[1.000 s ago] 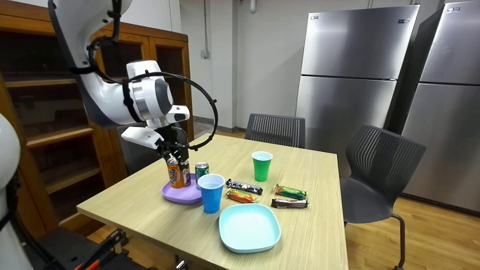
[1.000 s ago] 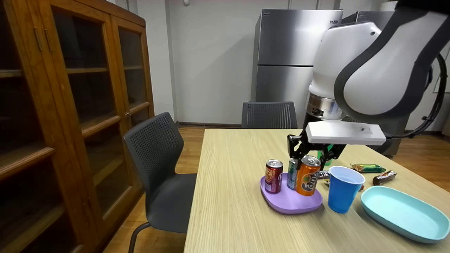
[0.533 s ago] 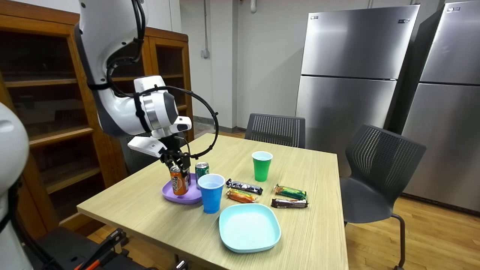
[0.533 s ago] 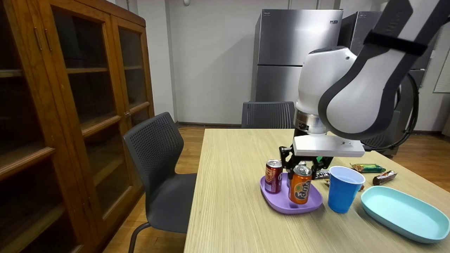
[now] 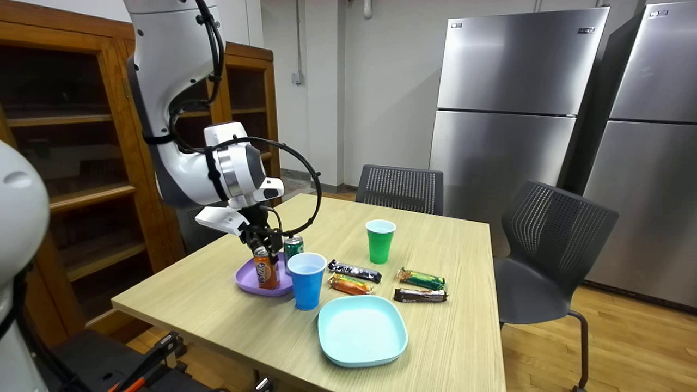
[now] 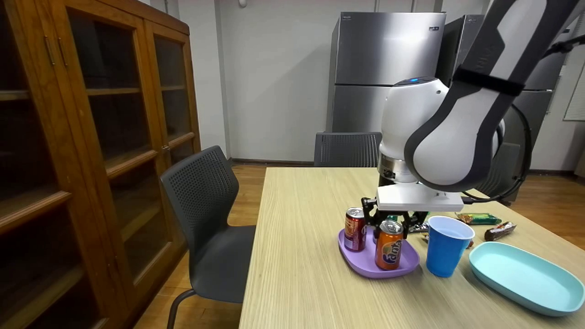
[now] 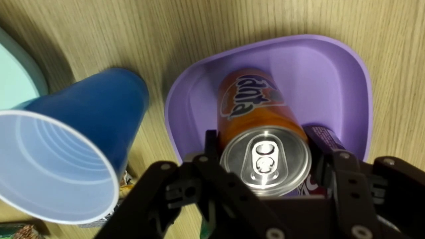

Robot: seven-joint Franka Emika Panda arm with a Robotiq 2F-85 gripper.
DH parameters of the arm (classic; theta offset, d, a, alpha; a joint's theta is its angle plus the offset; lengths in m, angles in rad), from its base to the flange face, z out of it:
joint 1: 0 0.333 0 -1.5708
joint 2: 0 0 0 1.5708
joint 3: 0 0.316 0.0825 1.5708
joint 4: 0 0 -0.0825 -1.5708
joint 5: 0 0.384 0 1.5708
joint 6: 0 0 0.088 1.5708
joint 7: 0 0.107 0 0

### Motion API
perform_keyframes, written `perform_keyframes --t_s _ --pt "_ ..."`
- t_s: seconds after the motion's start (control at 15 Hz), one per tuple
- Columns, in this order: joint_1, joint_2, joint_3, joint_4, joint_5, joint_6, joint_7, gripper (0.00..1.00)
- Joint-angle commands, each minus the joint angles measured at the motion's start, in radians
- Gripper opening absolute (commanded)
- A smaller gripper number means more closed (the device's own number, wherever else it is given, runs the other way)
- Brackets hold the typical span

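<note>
In the wrist view, the fingers (image 7: 211, 142) enter from the bottom edge and press on both sides of the orange can (image 7: 262, 131), holding it below the centre of the frame, its lid facing up. The purple plate (image 7: 305, 79) lies under it, the blue cup (image 7: 96, 116) fills the lower left, and the teal plate (image 7: 15, 74) cuts into the upper left.

In an exterior view, the orange can is left of centre, within the purple plate's outline; whether its base touches, I cannot tell. The green can (image 5: 293, 250) is to its upper right. Nearer mid-frame, the green cup (image 5: 380, 246) and four bars (image 5: 420, 295) share the worktop (image 5: 457, 337).

In an exterior view, right of centre, the red can (image 6: 355, 230) stands upright on the purple plate, just left of the orange can.
</note>
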Motion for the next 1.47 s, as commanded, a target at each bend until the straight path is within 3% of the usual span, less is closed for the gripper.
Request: perform_keyframes --t_s 0.0,0.07,0.13,0.33,1.0,1.4 --pt "0.028 0.012 -0.025 0.026 -0.009 -0.006 0.032 0.38" --pt "0.03 0.015 -0.028 0.028 -0.009 -0.006 0.032 0.38" --pt "0.029 0.006 -0.027 0.023 -0.007 -0.007 0.029 0.88" --pt "0.013 -0.023 -0.014 0.007 0.007 -0.014 0.012 1.0" --pt "-0.094 -0.248 0.046 -0.103 0.106 -0.044 -0.106 1.0" --pt "-0.175 -0.352 0.07 -0.124 0.286 -0.041 -0.286 1.0"
